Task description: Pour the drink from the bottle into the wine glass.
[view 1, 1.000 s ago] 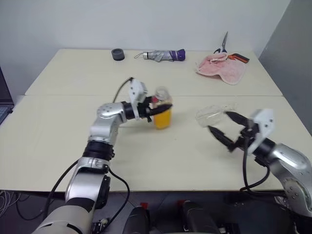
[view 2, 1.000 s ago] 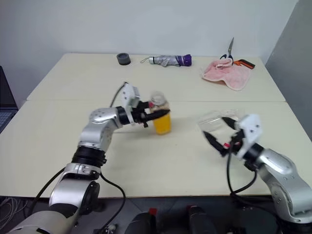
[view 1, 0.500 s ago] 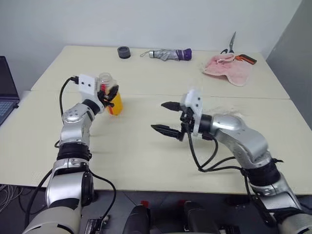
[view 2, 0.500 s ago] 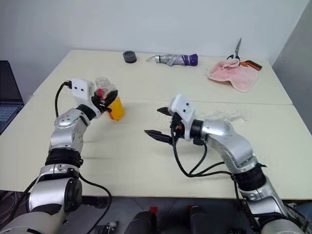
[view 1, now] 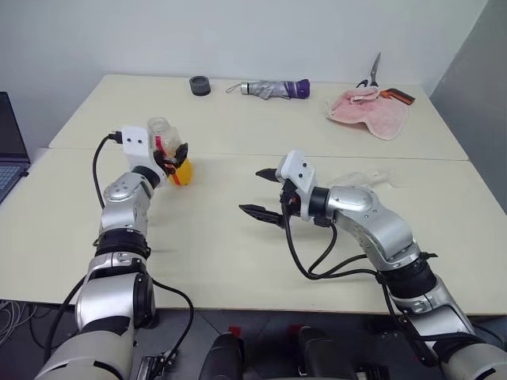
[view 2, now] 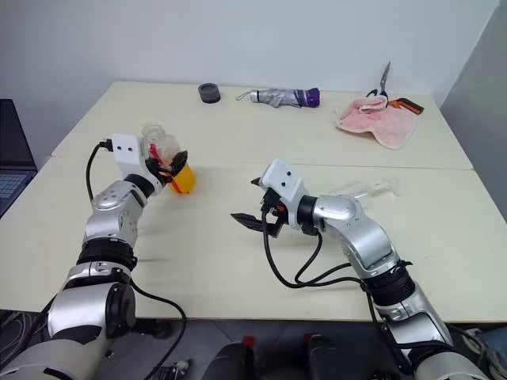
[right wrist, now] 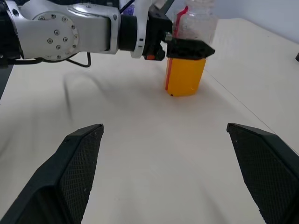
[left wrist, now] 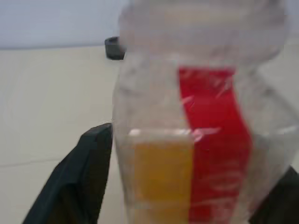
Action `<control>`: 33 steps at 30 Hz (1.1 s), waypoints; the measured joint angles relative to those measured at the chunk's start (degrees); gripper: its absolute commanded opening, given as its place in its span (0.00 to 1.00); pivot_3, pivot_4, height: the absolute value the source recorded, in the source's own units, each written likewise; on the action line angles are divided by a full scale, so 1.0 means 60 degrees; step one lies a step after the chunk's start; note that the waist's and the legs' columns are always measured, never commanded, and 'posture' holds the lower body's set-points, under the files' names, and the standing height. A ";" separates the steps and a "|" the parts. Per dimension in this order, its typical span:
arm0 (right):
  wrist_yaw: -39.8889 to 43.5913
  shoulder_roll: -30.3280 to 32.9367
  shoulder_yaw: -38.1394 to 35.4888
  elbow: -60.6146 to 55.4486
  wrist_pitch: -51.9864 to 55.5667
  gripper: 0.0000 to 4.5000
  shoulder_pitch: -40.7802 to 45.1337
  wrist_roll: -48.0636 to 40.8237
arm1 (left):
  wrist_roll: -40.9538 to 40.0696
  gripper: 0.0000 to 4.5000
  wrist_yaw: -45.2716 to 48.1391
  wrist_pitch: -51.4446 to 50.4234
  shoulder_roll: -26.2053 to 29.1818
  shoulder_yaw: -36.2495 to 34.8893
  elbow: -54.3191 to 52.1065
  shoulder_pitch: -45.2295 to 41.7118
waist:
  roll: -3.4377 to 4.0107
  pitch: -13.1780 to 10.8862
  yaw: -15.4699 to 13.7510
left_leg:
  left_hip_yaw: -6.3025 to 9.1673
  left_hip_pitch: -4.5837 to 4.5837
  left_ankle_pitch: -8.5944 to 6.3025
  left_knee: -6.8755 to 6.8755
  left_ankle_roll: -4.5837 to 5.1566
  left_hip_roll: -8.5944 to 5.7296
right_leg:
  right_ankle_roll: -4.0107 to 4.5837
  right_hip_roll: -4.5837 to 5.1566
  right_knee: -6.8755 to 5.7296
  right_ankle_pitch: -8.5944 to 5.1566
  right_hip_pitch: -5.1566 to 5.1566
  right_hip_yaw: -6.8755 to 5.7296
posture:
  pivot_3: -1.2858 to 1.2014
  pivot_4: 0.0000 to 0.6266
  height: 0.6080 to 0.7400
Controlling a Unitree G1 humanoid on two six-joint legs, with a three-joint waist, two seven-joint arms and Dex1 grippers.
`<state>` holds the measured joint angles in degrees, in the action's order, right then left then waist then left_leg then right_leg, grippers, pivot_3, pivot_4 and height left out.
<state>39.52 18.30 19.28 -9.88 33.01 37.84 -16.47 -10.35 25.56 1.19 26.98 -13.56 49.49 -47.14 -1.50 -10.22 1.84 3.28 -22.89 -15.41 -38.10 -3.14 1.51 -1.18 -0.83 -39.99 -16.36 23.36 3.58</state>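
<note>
Moving left: the bottle (right wrist: 195,21), half full of orange drink (right wrist: 186,77), now stands toward the left side of the pale surface (view 1: 238,253); a second ago it was near the middle.
Left pincer (view 1: 178,162): level at the bottle, set about its body at the line of the liquid. Whether it grips the bottle or has just let go cannot be told from the views.
Right pincer (view 1: 255,190): spread wide and holding nothing. It has swung in from the right-hand edge and hangs over the middle of the surface, pointed toward the bottle.
Wine glass (view 2: 356,190): lying on its side on the right half of the surface, just behind the right forearm — well apart from the bottle, and untouched by either pincer.
Drink: all of it appears to be in the bottle; none can be seen in the glass.
What it means: bottle and glass are farther apart than a second ago, so pouring looks some way off.
Step in hand: by the look of it, the bottle is being parked or offered across to the right arm.
What remains: the glass has to be stood on its foot before any drink can go in.
Risk: a glass on its side can roll if the forearm brushes it.
</note>
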 measured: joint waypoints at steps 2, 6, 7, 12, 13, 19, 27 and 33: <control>-0.0001 -0.0001 -0.0001 -0.0031 0.0004 1.00 -0.0007 0.0011 | 0.0051 0.99 -0.0004 0.0117 -0.0052 0.0056 -0.0001 0.0027 | 0.0000 0.0000 -0.0002 | 0.0001 0.0000 0.0000 0.0001 0.0000 0.0000 | 0.0000 0.0003 0.0001 0.0000 0.0000 0.0001 | 0.52 0.24 1.00; 0.0004 0.0147 -0.0013 -0.0281 -0.0004 1.00 -0.0219 0.0096 | 0.0144 0.99 -0.0156 0.0393 -0.0091 0.0074 -0.0116 0.0237 | 0.0000 0.0000 -0.0002 | -0.0001 0.0001 0.0000 0.0003 0.0000 0.0001 | 0.0000 0.0004 0.0002 0.0000 0.0000 0.0002 | 0.52 0.24 1.00; 0.0008 0.0214 -0.0030 -0.0339 -0.0005 1.00 -0.0310 0.0109 | 0.0181 0.99 -0.0215 0.0485 -0.0113 0.0074 -0.0199 0.0361 | 0.0000 0.0000 -0.0002 | -0.0001 0.0001 0.0000 0.0003 0.0000 0.0003 | 0.0000 0.0005 0.0001 0.0000 0.0000 0.0003 | 0.52 0.24 1.00; 0.0088 0.0696 -0.0257 -0.0821 -0.0016 1.00 -0.0956 0.0110 | 0.0285 0.99 -0.0588 0.0778 -0.0248 0.0074 -0.0976 0.1256 | -0.0001 0.0000 -0.0007 | 0.0002 0.0000 0.0000 0.0003 0.0000 0.0010 | 0.0000 0.0014 0.0000 0.0000 0.0000 0.0004 | 0.52 0.24 1.00; 0.0085 0.0753 -0.0343 -0.0872 -0.0017 1.00 -0.1063 0.0110 | 0.0288 0.99 -0.0648 0.0783 -0.0263 0.0070 -0.1187 0.1441 | -0.0001 0.0001 -0.0007 | 0.0001 0.0001 0.0000 0.0003 0.0000 0.0008 | 0.0000 0.0014 0.0001 0.0000 0.0000 0.0005 | 0.52 0.24 1.00; -0.0179 0.1065 -0.0845 -0.1524 -0.0109 1.00 -0.2008 0.0218 | 0.0281 0.99 -0.1072 0.0645 -0.0363 0.0065 -0.2668 0.2410 | -0.0003 0.0002 -0.0013 | 0.0004 -0.0001 0.0000 0.0003 0.0000 0.0013 | 0.0000 0.0019 0.0003 0.0000 -0.0002 0.0007 | 0.52 0.24 1.00; -0.0965 0.1511 -0.2366 -0.3400 -0.0334 1.00 -0.4000 0.0250 | -0.0421 0.99 -0.0347 -0.0308 -0.0318 0.0031 -0.5752 0.4860 | -0.0002 0.0002 -0.0012 | 0.0003 0.0007 0.0000 0.0008 -0.0002 0.0024 | -0.0002 0.0034 0.0001 -0.0001 -0.0008 0.0015 | 0.52 0.24 1.00; -0.1251 0.2394 -0.3871 -0.4379 -0.0528 1.00 -0.5041 0.0369 | -0.0972 0.99 0.0836 -0.0986 0.0238 0.0123 -0.7603 0.6232 | -0.0002 0.0002 -0.0010 | -0.0012 0.0030 0.0001 0.0009 -0.0003 0.0012 | -0.0005 0.0007 0.0006 -0.0003 -0.0029 0.0023 | 0.52 0.24 1.00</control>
<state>32.02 32.66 -3.95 -36.15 29.84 7.60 -14.25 -16.18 30.58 -4.72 28.41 -12.82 3.87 -9.75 -1.51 -10.21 1.78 3.21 -22.70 -15.40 -38.05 -3.16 1.58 -1.21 -0.79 -39.96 -16.38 23.18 3.72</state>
